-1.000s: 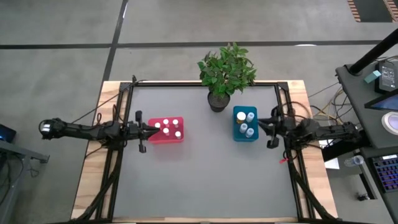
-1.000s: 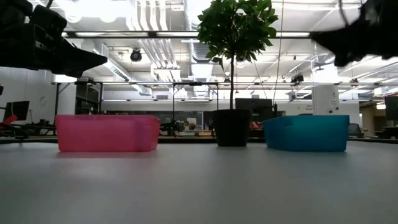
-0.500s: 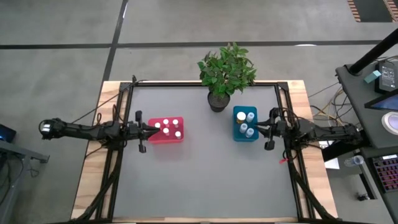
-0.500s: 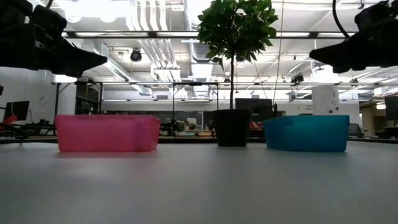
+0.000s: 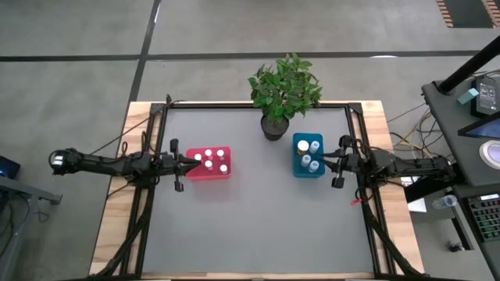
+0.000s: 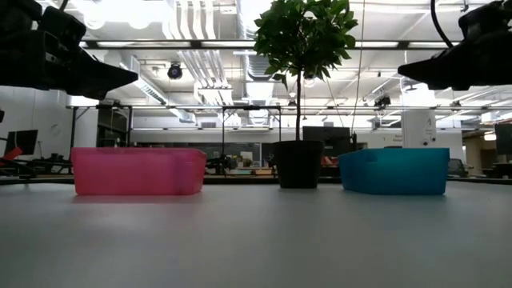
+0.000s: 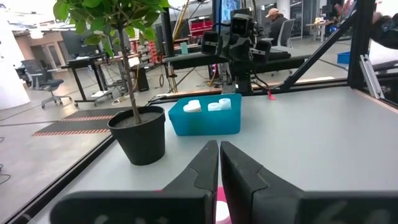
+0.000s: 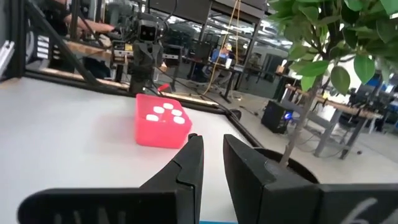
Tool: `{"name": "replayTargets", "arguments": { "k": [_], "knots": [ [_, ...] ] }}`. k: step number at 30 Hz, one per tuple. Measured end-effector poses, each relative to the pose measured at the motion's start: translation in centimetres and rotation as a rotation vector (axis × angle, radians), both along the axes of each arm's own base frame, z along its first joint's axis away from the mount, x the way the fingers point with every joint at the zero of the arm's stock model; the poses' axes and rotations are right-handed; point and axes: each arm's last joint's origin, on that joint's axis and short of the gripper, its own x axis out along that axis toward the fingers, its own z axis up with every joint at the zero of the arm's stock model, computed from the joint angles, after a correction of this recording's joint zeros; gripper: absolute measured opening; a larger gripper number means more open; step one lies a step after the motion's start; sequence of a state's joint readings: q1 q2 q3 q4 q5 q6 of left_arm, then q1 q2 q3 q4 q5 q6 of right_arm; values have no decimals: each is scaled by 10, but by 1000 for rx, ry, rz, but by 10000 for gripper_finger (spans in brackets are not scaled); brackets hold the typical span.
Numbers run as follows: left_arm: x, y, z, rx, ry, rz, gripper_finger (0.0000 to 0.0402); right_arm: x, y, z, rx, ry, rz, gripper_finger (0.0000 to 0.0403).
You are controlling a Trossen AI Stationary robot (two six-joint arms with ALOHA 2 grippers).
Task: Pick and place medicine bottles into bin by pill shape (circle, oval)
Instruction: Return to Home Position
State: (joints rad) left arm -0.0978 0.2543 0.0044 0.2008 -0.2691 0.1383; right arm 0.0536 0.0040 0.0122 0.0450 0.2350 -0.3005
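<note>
Medicine bottles with white caps stand inside both bins on the grey tabletop. Five caps show in the red bin, which is on the left half. Four caps show in the teal bin, which is on the right half, near the potted plant at the far edge. The left hand hovers over the left end of the red bin, above its rim. In the left wrist view its two fingers are pressed almost together and they hold nothing. The right hand hovers at the right side of the teal bin, also raised above the tabletop, as the low view shows. Its fingers stand a little apart, with a narrow gap between them, and nothing is in the gap. Both arms stretch out level from the two sides of the tabletop toward the middle.
</note>
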Motion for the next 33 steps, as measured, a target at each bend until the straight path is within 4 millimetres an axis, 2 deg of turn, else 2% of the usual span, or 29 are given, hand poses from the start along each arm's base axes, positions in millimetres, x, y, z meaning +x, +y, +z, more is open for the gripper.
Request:
{"name": "replayTargets", "arguments": {
  "k": [11,33],
  "knots": [
    [0,0,0,0,0,0,2,-1,0,2,106,-17,4,52],
    [0,0,0,0,0,0,2,-1,0,4,107,-26,4,52]
  ]
}}
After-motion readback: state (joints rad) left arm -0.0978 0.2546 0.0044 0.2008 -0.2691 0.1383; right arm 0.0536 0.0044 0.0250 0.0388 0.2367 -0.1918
